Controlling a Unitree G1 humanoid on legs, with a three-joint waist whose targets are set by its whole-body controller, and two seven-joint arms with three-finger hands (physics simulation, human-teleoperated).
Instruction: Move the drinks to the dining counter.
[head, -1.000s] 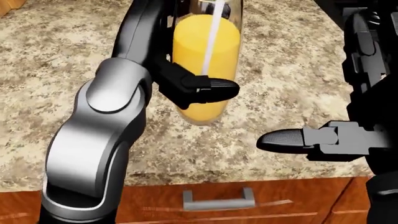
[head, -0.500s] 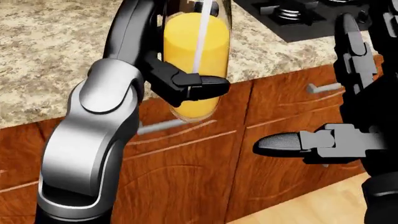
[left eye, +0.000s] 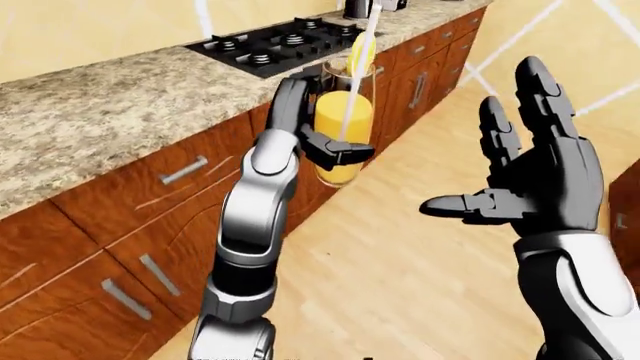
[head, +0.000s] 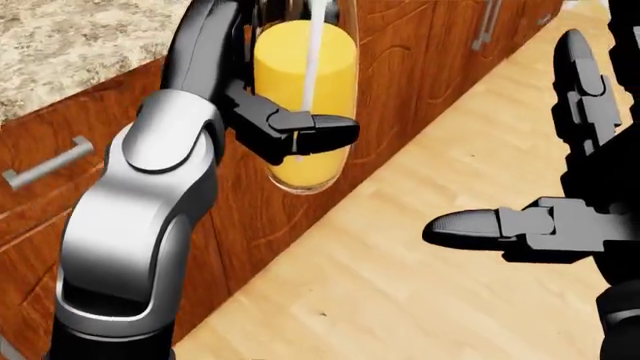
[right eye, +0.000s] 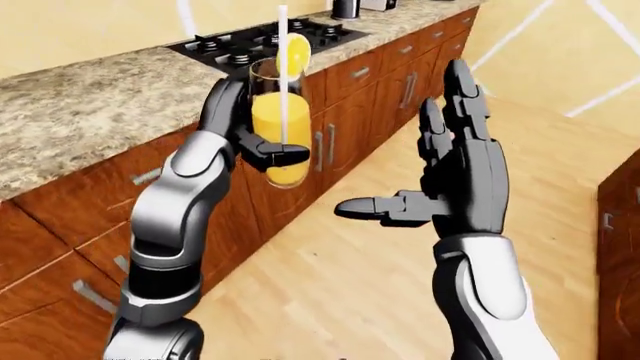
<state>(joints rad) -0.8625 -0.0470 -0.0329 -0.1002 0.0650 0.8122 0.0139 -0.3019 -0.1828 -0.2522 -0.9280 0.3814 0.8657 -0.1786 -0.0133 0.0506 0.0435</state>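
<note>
I am in the carrying step: my left hand (left eye: 335, 150) grips the glass of orange juice (left eye: 345, 135) and holds it up in the air, off the granite counter (left eye: 90, 127), out over the wooden floor (left eye: 400, 255) and in line with the brown cabinets (left eye: 150, 217). The fingers (head: 300, 131) wrap across the glass from the left side, one dark finger lying over its lower half, so I judge the grip firm. My right hand (right eye: 440, 195) is empty, palm sideways and fingers spread wide, with the thumb pointing toward the glass but well apart from it.

The dining counter does not show for certain in any view. A brown edge at the far right of the right-eye view may be part of it, but I cannot tell. So the next move, as I judge it, calls for walking and turning until that counter comes into sight, with the glass kept level and clear of the cabinet doors beside it. The right hand is free to steady things or to take another drink later.

The glass is tall, clear and upright, perhaps tipped a little. It is filled most of the way with bright orange juice. A white straw (right eye: 283, 67) stands in it and rises well above the rim, and a slice of orange or lemon (right eye: 295, 52) sits on the rim. With that much liquid, a quick swing could slop it, so I mean to move slowly. The black stove (left eye: 280, 41) lies on the counter beyond it in the eye views.
</note>
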